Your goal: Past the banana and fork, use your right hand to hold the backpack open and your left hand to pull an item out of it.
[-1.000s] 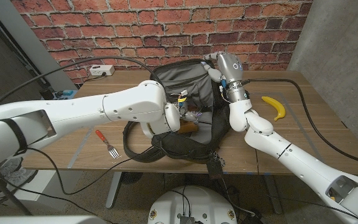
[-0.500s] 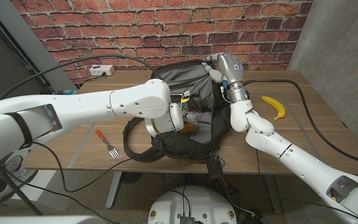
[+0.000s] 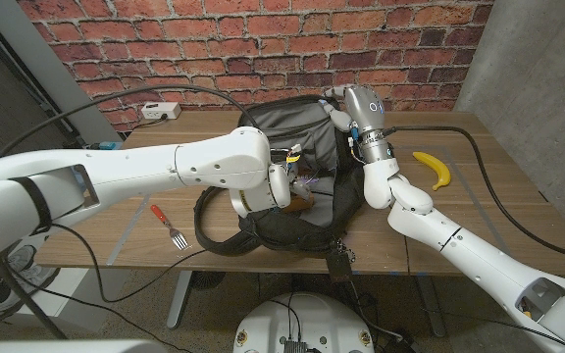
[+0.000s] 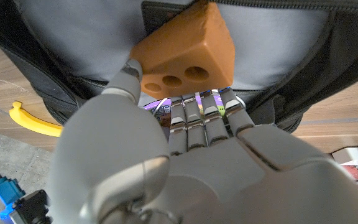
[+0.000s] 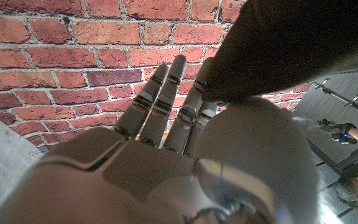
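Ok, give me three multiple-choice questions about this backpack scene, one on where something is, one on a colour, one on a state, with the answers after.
1. Where does the fork lie?
A. inside the backpack
B. on the table to the robot's left of the backpack
C. beside the banana

2. What colour is the block at the left hand?
A. orange-brown
B. green
C. white

3. What is the left hand doing?
A. resting on the table, holding nothing
B. gripping the fork
C. holding the block at the backpack's opening

Answers:
1 B, the head view shows the red-handled fork on the wood left of the backpack, far from the banana.
2 A, the left wrist view shows an orange-brown wedge with round holes.
3 C, the thumb and fingers close on the block against the pale lining.
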